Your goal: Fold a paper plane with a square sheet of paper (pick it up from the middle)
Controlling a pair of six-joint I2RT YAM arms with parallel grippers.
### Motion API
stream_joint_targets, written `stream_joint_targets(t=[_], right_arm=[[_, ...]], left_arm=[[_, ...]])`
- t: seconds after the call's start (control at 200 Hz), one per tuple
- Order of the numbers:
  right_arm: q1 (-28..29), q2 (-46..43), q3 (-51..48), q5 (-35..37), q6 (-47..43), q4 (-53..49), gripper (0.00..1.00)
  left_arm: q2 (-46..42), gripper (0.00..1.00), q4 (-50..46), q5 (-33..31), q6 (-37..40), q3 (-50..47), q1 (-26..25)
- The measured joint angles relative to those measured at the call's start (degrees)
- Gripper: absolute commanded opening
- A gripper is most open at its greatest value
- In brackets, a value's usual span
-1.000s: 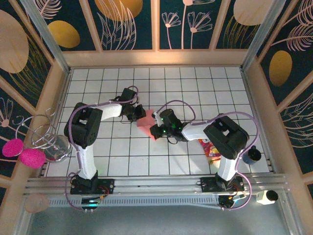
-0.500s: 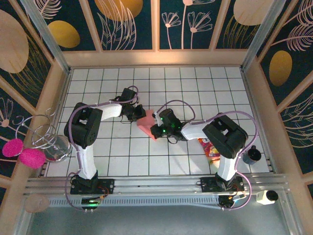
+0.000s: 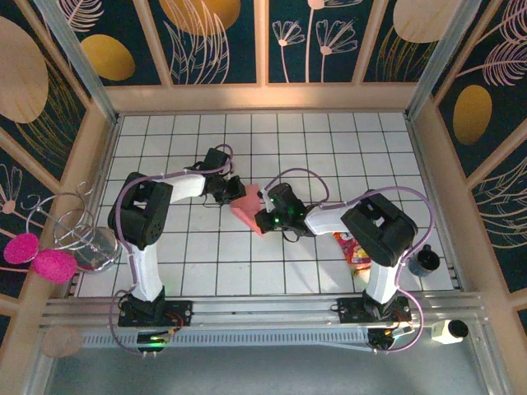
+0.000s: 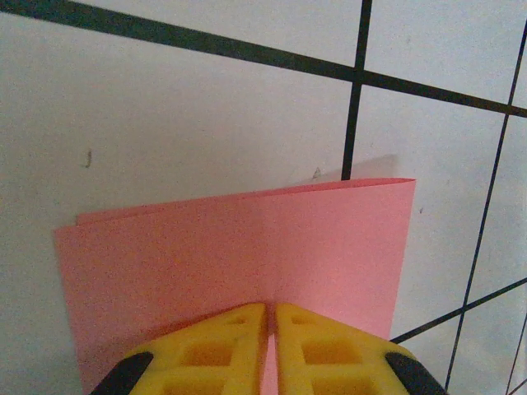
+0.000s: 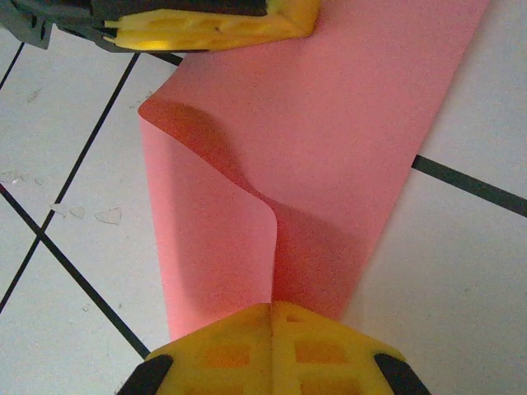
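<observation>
The square sheet of paper [image 3: 247,206] is salmon pink and lies folded double on the tiled floor between my two grippers. My left gripper [image 3: 235,194] is shut on one edge of it; in the left wrist view its yellow fingertips [image 4: 270,311] pinch the paper [image 4: 239,247]. My right gripper [image 3: 262,216] is shut on the opposite end. In the right wrist view its tips [image 5: 271,308] clamp the paper [image 5: 354,123], whose upper layer bulges up in a loose curl. The left gripper's fingers [image 5: 206,25] show at the top. A paper plane is out of view.
A red and yellow snack packet [image 3: 356,249] lies on the floor by the right arm. A dark cup [image 3: 426,261] stands at the right edge. A glass with wire loops [image 3: 92,245] and pink balls [image 3: 41,259] sit at the left edge of the floor.
</observation>
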Motion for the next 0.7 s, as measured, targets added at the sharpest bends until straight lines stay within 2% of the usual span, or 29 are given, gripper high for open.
stream_joint_targets(t=[0.42,0.701], right_arm=[[-0.02,0.63,0.59,-0.07,0.02,-0.35,0.0],[-0.02,1.33,1.44,-0.09,0.17,-0.46,0.0]], left_arm=[[0.0,0.13,-0.07,0.0,0.0,0.24,0.0],[-2.71,0.22,-1.31,-1.66,-0.92,0.74,-0.07]])
